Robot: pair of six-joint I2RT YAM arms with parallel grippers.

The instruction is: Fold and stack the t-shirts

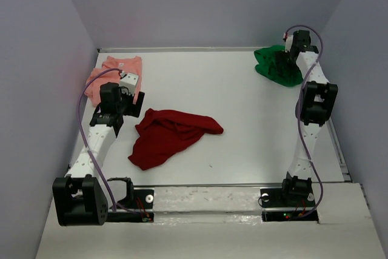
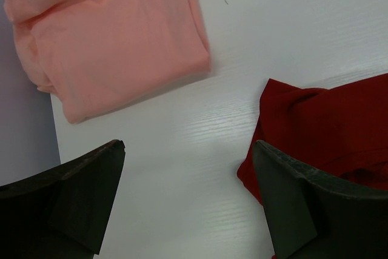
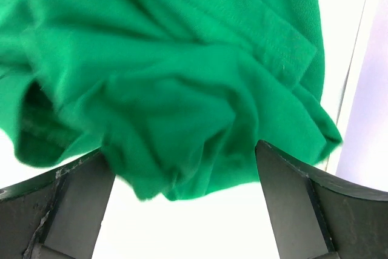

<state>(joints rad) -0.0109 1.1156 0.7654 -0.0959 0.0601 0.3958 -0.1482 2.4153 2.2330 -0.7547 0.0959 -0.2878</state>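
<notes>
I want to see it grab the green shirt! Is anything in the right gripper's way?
Nothing visible is. The right gripper hangs open close over the crumpled green shirt, with no other thing between them.

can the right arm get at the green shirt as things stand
Probably yes: the right pincer hangs open just over the green shirt, with cloth showing between its jaws and nothing in the way.

Left arm (image 1: 100,141), right arm (image 1: 305,144): white links, black joints.
Purple cable (image 1: 79,118) loops along each (black base plates (image 1: 138,202)); fingers (image 2: 79,192) are matte black wedges.
</notes>
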